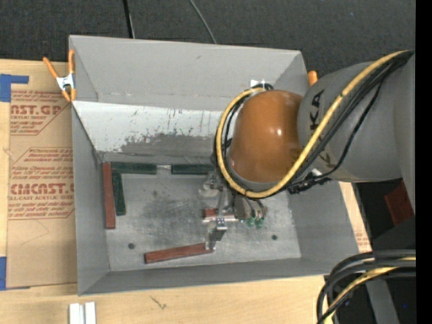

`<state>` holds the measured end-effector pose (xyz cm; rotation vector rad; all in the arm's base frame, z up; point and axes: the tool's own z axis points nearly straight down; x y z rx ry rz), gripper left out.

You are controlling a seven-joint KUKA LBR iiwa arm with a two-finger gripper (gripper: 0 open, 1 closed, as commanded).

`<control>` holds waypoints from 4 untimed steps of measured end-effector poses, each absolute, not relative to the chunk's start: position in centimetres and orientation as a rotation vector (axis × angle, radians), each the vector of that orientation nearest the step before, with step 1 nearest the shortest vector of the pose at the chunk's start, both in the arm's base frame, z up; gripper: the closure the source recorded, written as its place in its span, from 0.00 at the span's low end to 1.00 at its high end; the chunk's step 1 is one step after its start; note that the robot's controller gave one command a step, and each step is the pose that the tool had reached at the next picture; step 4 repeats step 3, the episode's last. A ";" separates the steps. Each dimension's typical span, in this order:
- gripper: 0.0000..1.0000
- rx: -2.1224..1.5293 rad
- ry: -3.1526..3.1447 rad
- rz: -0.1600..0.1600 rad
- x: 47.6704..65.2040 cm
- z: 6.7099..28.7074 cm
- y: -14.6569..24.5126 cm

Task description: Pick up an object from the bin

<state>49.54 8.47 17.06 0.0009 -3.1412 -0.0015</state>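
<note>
The end effector sits low in the front right part of the grey metal bin, with its tip just at the right end of a flat reddish-brown bar. Whether it is open or closed cannot be told, because the wrist above hides most of it. The bar lies flat on the bin floor close to the front wall. It runs roughly left to right, its right end slightly higher in the view than its left.

Directly above the end effector is the rounded orange cover on the wrist. Yellow and black cables loop around the cover, and the grey arm stretches away to the right over the rim.

A short dark green bar lies along the foot of the sloping back wall, with a longer dark green bar to its left. In the left part of the bin a third dark green bar runs front to back. Just beside it, along the left wall, lies a second reddish-brown bar. These four pieces lie well apart from the end effector.
</note>
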 end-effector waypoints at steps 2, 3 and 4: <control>1.00 0.222 -3.131 0.000 48.6 7.5 10.1; 1.00 0.305 -3.128 -0.001 50.1 21.6 9.9; 1.00 0.305 -3.128 -0.001 50.1 21.6 9.9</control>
